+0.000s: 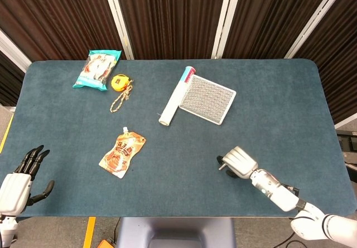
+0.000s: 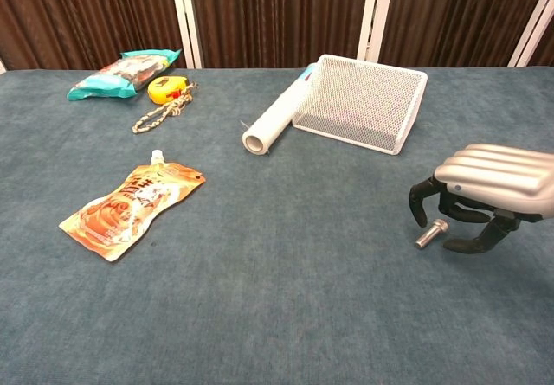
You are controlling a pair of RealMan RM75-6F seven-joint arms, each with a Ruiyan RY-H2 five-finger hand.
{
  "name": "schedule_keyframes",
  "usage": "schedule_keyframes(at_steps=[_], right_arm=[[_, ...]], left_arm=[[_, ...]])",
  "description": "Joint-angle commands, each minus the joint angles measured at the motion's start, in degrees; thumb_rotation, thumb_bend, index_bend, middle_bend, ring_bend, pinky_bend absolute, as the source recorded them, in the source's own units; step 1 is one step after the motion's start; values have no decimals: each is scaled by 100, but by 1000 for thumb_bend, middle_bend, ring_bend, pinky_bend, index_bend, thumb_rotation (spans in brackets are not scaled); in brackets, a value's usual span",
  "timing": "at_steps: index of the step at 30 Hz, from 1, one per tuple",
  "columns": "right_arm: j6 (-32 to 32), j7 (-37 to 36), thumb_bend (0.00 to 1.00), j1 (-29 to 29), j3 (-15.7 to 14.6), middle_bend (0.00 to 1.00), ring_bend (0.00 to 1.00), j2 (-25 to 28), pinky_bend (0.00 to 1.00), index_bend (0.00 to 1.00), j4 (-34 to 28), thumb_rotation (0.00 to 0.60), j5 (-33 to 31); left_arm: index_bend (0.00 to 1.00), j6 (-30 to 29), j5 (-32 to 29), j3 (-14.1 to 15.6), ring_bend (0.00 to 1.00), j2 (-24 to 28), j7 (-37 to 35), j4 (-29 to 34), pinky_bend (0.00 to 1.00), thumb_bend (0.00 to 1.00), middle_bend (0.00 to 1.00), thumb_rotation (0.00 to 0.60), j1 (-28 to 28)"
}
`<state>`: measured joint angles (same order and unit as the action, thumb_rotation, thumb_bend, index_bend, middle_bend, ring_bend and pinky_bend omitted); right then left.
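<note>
Silver and small, the bolt (image 2: 430, 233) lies on the blue table (image 2: 277, 316) right under the right hand (image 2: 485, 196), whose fingers (image 2: 419, 202) curl down around it, spread apart and not pinching, while the left hand (image 1: 17, 184) waits far away, fingers spread.

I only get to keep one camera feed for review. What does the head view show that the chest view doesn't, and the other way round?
Only the head view shows the left hand, open at the table's near-left corner, and the whole blue-carpeted table.

Only the chest view shows the whole silver bolt lying on the cloth between the curled fingers of the right hand, and the white wire-mesh basket's upright walls.

Both share the right hand, basket, white roll, orange spouted pouch, yellow tape measure and teal snack bag.
</note>
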<state>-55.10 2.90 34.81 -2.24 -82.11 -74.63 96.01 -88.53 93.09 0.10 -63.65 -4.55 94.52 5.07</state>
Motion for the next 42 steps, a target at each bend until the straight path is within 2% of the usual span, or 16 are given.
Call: schedule_keyframes(at_steps=[1, 26, 42], right_arm=[[82, 22, 395, 44, -11, 1000, 965, -60, 879, 568, 51, 600, -58], [240, -136, 395, 236, -96, 1000, 967, -409, 880, 564, 389, 600, -182], [66, -148, 398, 204, -138, 1000, 979, -485, 897, 790, 530, 600, -206]], left_arm=[[93, 0, 0, -1, 14, -1, -5, 0, 333, 388, 0, 600, 1], [93, 3, -2, -13, 15, 6, -47, -2, 333, 388, 0, 600, 8], [93, 9, -3, -11, 15, 8, -44, 6, 333, 389, 0, 600, 9]])
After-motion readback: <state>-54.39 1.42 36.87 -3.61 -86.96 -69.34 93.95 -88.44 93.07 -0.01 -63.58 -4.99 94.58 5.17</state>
